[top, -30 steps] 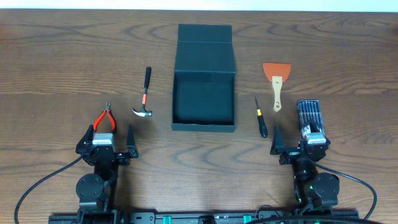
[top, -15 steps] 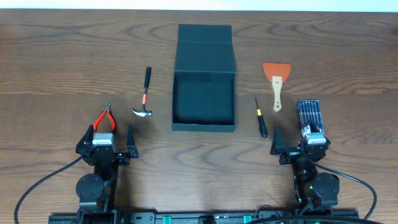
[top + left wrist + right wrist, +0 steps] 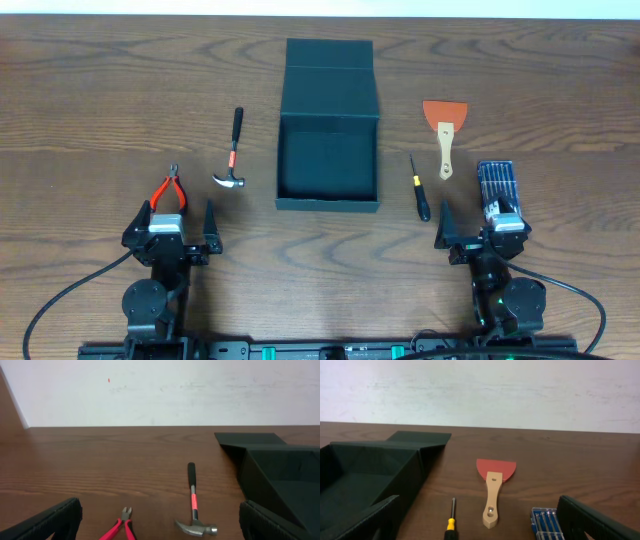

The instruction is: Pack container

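Observation:
The dark teal-black container (image 3: 329, 203) stands open and empty at the table's middle, its flap lid (image 3: 329, 75) laid back; it shows in the left wrist view (image 3: 260, 475) and the right wrist view (image 3: 415, 472). Left of it lie a hammer (image 3: 232, 158) (image 3: 193, 510) and red-handled pliers (image 3: 169, 190) (image 3: 120, 527). Right of it lie a yellow-and-black screwdriver (image 3: 418, 189) (image 3: 451, 522), a wooden-handled scraper with a red blade (image 3: 444, 130) (image 3: 493, 487) and a blue drill-bit case (image 3: 495, 187) (image 3: 546, 522). My left gripper (image 3: 171, 228) and right gripper (image 3: 482, 226) are open and empty near the front edge.
A pale wall (image 3: 160, 390) rises behind the table's far edge. Bare brown wood (image 3: 120, 90) lies around the tools and between the grippers and the container.

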Robot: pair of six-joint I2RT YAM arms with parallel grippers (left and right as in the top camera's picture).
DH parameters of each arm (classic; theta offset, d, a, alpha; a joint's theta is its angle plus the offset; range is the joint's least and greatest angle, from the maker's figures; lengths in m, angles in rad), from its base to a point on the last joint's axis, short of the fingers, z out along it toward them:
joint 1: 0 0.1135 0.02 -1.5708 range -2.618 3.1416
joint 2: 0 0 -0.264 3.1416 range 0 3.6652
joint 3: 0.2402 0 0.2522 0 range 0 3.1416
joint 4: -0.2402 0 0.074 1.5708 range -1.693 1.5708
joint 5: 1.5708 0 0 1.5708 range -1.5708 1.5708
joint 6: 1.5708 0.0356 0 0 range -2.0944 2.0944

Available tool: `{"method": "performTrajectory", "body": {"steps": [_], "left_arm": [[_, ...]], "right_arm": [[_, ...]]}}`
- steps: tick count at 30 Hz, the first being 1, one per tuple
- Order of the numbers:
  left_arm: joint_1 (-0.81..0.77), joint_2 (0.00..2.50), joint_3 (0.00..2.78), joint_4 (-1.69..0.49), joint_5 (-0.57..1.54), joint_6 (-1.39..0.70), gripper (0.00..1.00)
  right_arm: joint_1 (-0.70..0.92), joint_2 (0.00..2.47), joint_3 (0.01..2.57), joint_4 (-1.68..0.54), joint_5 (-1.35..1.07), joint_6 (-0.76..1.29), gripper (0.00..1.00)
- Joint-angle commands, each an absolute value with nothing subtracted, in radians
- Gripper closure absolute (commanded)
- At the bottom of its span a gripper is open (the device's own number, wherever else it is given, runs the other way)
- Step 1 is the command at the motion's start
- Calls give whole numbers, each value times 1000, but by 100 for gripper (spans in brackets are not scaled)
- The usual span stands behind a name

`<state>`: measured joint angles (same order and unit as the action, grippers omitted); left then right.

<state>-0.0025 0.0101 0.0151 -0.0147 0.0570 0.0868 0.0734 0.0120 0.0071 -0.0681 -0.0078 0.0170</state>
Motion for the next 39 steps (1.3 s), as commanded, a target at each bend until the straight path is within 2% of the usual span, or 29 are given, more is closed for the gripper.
{"method": "performTrajectory", "body": {"steps": [1, 31, 35, 39], "left_arm": [[-5, 4, 5, -30, 71, 101, 1], [-5, 4, 5, -30, 71, 101, 2], [-5, 4, 5, -30, 71, 101, 2], [-5, 4, 5, -30, 71, 101, 2]], "right_arm": [[71, 6, 5, -72, -15, 6, 1], [71, 10, 22, -52, -13, -9, 1], [70, 90, 110, -66, 53, -10, 1], [71, 310, 318, -146, 65, -91, 1]]}}
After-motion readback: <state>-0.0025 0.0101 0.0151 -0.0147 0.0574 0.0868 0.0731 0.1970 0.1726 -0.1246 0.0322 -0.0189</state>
